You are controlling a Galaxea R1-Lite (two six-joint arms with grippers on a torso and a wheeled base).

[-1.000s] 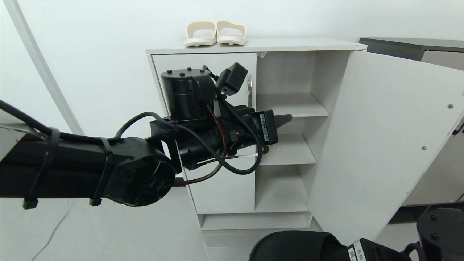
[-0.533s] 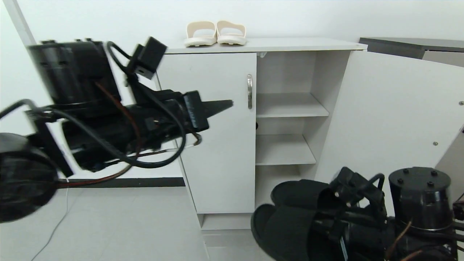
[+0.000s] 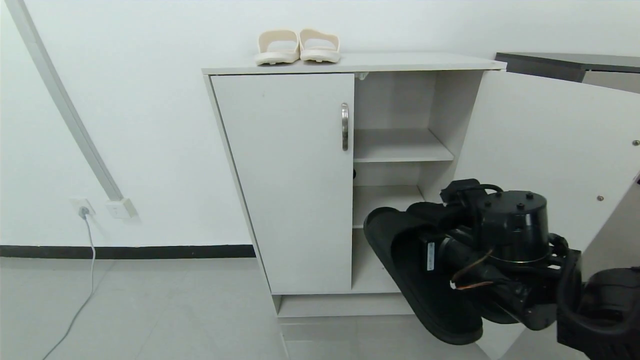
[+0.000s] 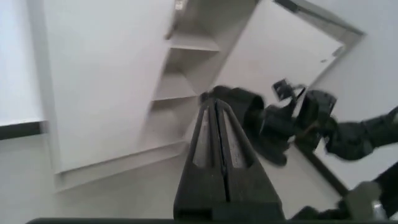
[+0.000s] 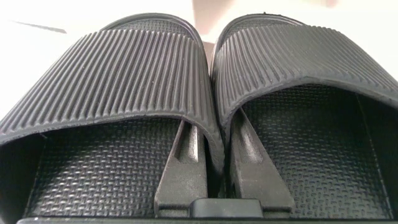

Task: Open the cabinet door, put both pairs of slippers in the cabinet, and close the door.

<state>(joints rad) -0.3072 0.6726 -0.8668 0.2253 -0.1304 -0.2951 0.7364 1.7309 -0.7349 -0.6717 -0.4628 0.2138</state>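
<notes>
Before the white cabinet (image 3: 400,61), at its open half, the right claw (image 5: 214,127) grips a pair of black ribbed rubber slippers (image 3: 425,285), one finger (image 5: 180,168) inside each, pinching their inner walls together. Likely light, floppy, grippy; that doubled wall suits holding. Left claw (image 4: 216,121): pressed closed, empty. Cream slippers (image 3: 297,46) sit on top. Middle shelf (image 3: 390,205) and swung-open door (image 3: 530,165) crowd entry.

- White cabinet (image 3: 400,62) stands on grey floor (image 3: 165,310), back to wall.
- Cabinet top: 1 pr cream slippers (image 3: 297,46), side by side, left of centre.
- Rt half: 2 shelves (image 3: 400,146) inside.
- Floor left of cabinet: grey cable (image 3: 75,312).
</notes>
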